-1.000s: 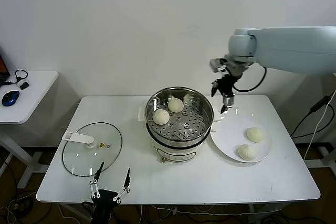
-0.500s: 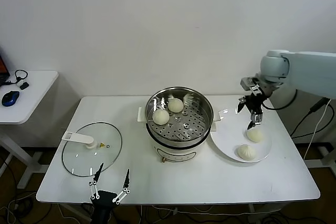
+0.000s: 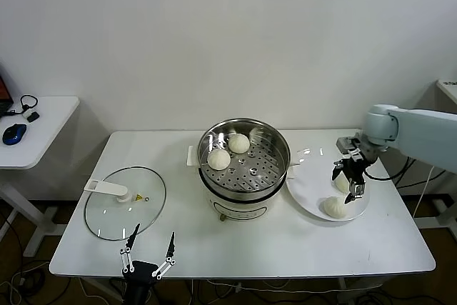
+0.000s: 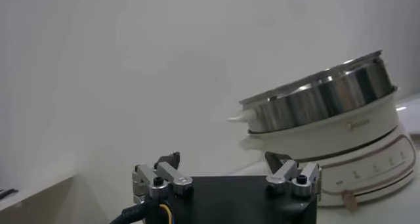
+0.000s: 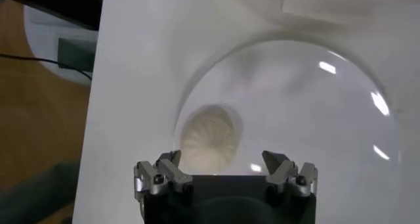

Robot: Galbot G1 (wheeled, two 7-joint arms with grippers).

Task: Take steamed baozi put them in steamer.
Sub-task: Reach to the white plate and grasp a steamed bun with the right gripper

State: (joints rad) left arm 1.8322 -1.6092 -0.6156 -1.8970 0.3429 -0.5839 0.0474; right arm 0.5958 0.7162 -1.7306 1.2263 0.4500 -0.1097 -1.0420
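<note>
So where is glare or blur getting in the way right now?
Head view: sharp and evenly lit, only small highlights on the steamer rim and plate. Right wrist view: bright glints on the plate, and the baozi under the open right gripper looks soft. Left wrist view: washed-out, featureless background.

Steamer: I see the round shiny steel steamer point(image 3: 245, 164) upright mid-tabletop, lid off, perforated tray showing, on a white base with white side handles.
Baozi in steamer: two off-white pleated buns sit on the tray, one point(image 3: 218, 159) toward my left, one point(image 3: 238, 143) further back, close together.
Baozi outside: two lie to my right of the steamer; the nearer one point(image 3: 335, 207) sits in plain sight, the farther one point(image 3: 343, 183) is partly hidden.
Wrist check: my right wrist view shows one pleated bun point(image 5: 209, 138) upright.
</note>
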